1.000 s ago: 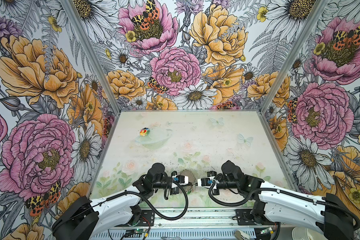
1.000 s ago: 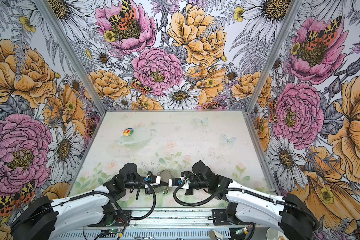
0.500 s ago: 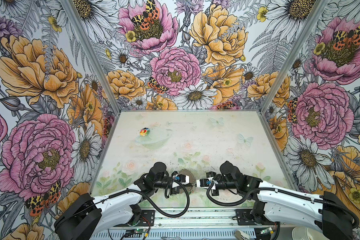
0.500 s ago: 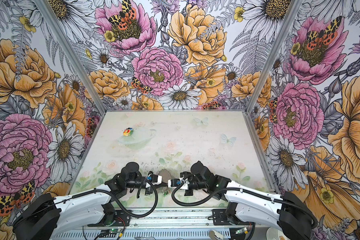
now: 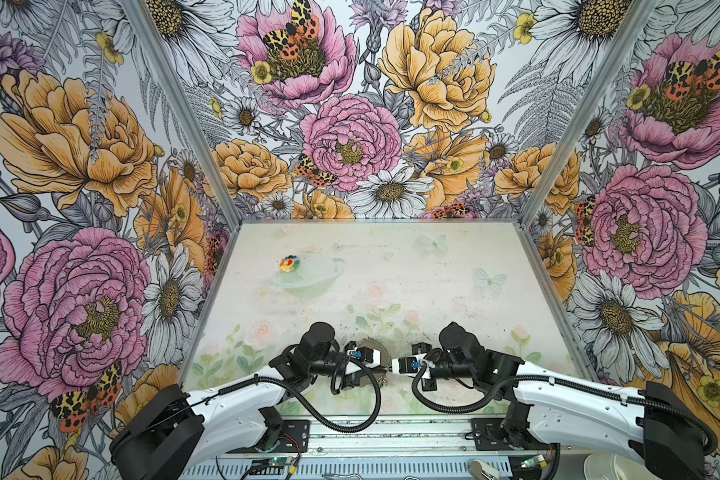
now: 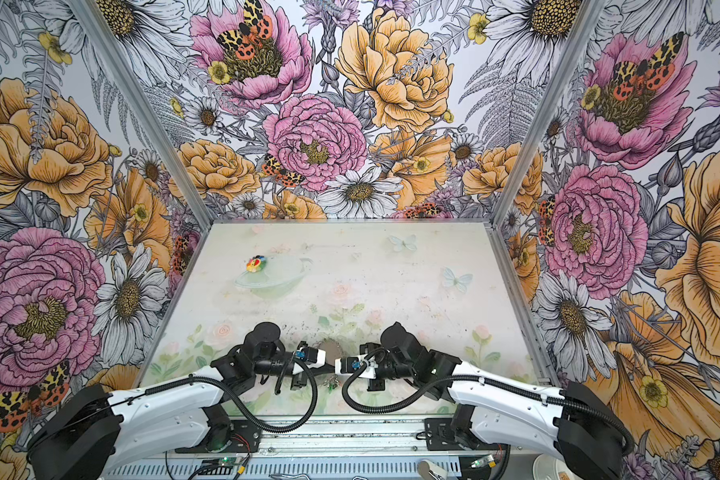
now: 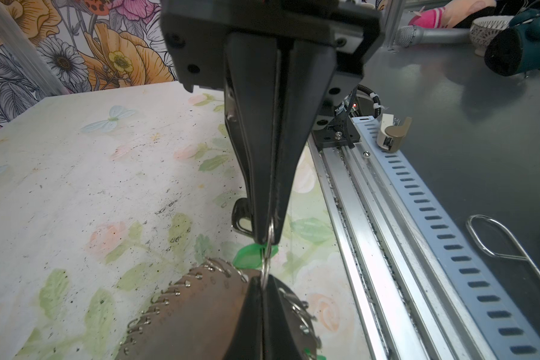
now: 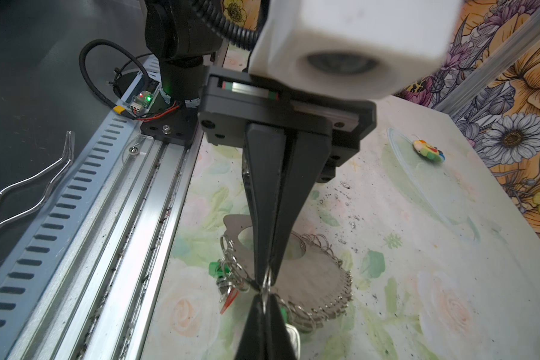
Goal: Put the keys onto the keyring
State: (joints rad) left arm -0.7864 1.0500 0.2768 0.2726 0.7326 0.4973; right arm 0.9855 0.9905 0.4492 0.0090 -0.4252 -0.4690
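The grey-brown keyring (image 5: 373,345) (image 6: 329,345) lies near the table's front edge, fringed with silver wire loops (image 8: 328,307). My left gripper (image 5: 381,366) (image 7: 264,282) and right gripper (image 5: 395,366) (image 8: 264,297) meet tip to tip at its front rim, both shut on one thin silver loop (image 7: 266,263). A green key head (image 7: 251,254) shows just behind that loop. In the right wrist view more green key heads (image 8: 215,268) hang in a bunch of rings beside the band, along with a red tag (image 8: 228,304). The key blades are mostly hidden.
A round multicoloured toy (image 5: 288,263) (image 8: 427,151) sits far back on the left of the table (image 5: 433,282). The metal rail (image 7: 365,237) runs along the front edge just in front of the grippers. Floral walls (image 5: 80,187) close in three sides.
The two grippers have barely moved, still touching tips at the keyring's front rim. Both stayed shut.
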